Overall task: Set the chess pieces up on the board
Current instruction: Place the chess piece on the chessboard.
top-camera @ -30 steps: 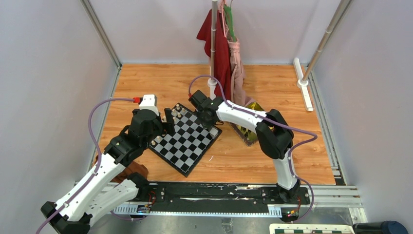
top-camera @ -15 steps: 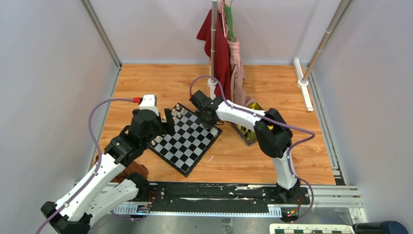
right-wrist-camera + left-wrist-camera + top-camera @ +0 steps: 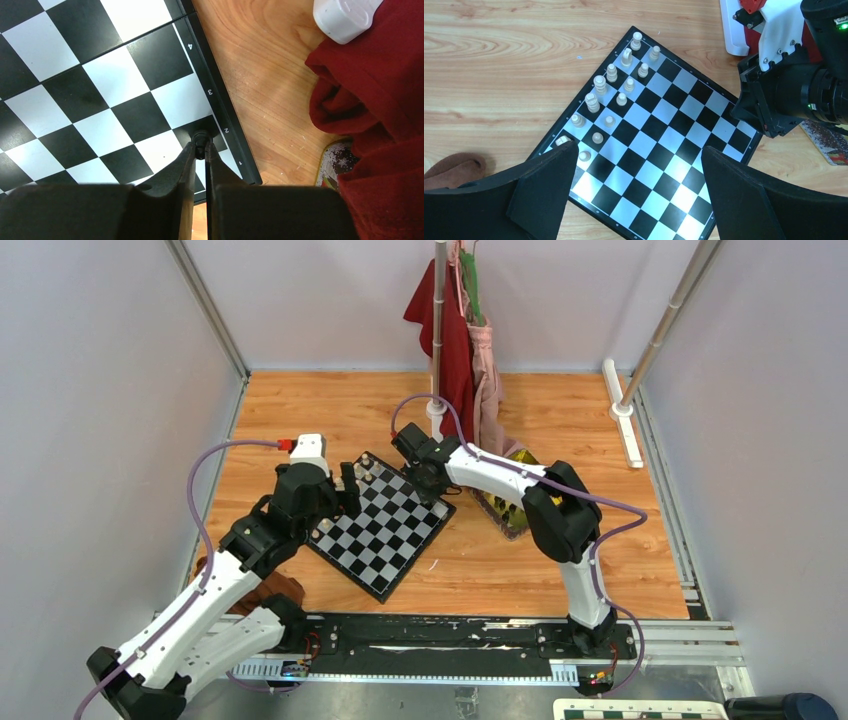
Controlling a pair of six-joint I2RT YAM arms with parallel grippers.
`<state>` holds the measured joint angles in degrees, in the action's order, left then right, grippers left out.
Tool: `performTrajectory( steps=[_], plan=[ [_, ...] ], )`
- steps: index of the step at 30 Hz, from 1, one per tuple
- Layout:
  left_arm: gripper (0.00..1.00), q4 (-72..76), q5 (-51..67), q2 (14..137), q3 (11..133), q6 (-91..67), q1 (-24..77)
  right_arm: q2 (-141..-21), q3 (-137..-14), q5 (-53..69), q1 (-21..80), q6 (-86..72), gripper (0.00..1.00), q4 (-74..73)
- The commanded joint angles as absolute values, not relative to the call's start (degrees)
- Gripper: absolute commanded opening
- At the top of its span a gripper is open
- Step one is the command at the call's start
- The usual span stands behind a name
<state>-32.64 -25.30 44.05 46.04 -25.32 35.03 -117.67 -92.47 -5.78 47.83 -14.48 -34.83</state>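
Observation:
The board [image 3: 385, 525] lies as a diamond between the arms; it fills the left wrist view [image 3: 659, 145] and shows in the right wrist view [image 3: 100, 90]. Several cream chess pieces [image 3: 611, 90] stand in two rows along its left edge [image 3: 355, 480]. My right gripper [image 3: 200, 145] is nearly shut and empty, held over a dark square at the board's edge by the number 2. From above it sits at the board's right corner [image 3: 425, 480]. My left gripper [image 3: 639, 155] is open and empty above the board's left part [image 3: 345, 495].
Red and pink cloths [image 3: 460, 350] hang on a pole behind the board. A gold-rimmed tray [image 3: 510, 500] lies right of the board under the right arm. A brown cloth [image 3: 270, 590] lies near the left arm's base. A white post foot [image 3: 345, 17] stands beyond the board.
The right gripper has shifted slightly toward the right corner of the board. The left wrist has edged a little to the right over the cream pieces.

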Motion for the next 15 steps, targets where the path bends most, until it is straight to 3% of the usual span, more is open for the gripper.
performTrajectory(
  steps=[1,9,15],
  plan=[
    [1.0,-31.2,-25.8,44.5,46.2,-25.9,35.5,-119.4,-93.3,-4.8,47.1,-13.2,0.15,-38.1],
    [1.0,-31.1,-25.7,44.2,46.2,-26.2,35.6,-119.3,-93.5,-3.9,47.1,-13.2,0.3,-38.5],
    [1.0,-31.1,-25.6,43.6,46.1,-26.2,35.5,-118.6,-93.8,-3.7,47.1,-13.2,0.33,-38.6]
  ],
)
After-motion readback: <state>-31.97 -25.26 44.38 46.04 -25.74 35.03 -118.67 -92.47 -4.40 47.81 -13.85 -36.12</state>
